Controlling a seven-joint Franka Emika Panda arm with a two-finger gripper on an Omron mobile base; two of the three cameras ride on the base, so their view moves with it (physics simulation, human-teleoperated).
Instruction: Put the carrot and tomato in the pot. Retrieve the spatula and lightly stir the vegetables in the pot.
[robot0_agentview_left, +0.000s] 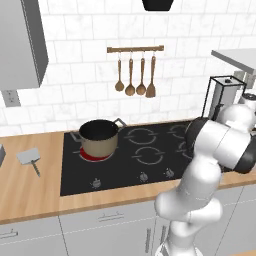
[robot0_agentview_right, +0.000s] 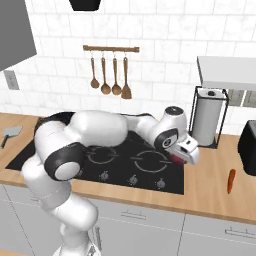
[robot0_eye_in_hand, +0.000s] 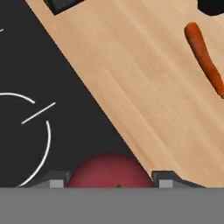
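Hand view: gripper (robot0_eye_in_hand: 109, 183) fingers pinch a round red tomato (robot0_eye_in_hand: 109, 171) over the black cooktop's (robot0_eye_in_hand: 52, 109) edge. Left base view: tan pot (robot0_agentview_left: 99, 137), grey metal spatula (robot0_agentview_left: 30, 158). Right base view: orange carrot (robot0_agentview_right: 230, 181) on wooden counter (robot0_agentview_right: 210, 192).

The tomato (robot0_eye_in_hand: 109, 171) between the fingers (robot0_eye_in_hand: 57, 180) is cut off below (only its red top shows). Beyond the fingers, the carrot (robot0_eye_in_hand: 204, 59) runs past the picture's edge.
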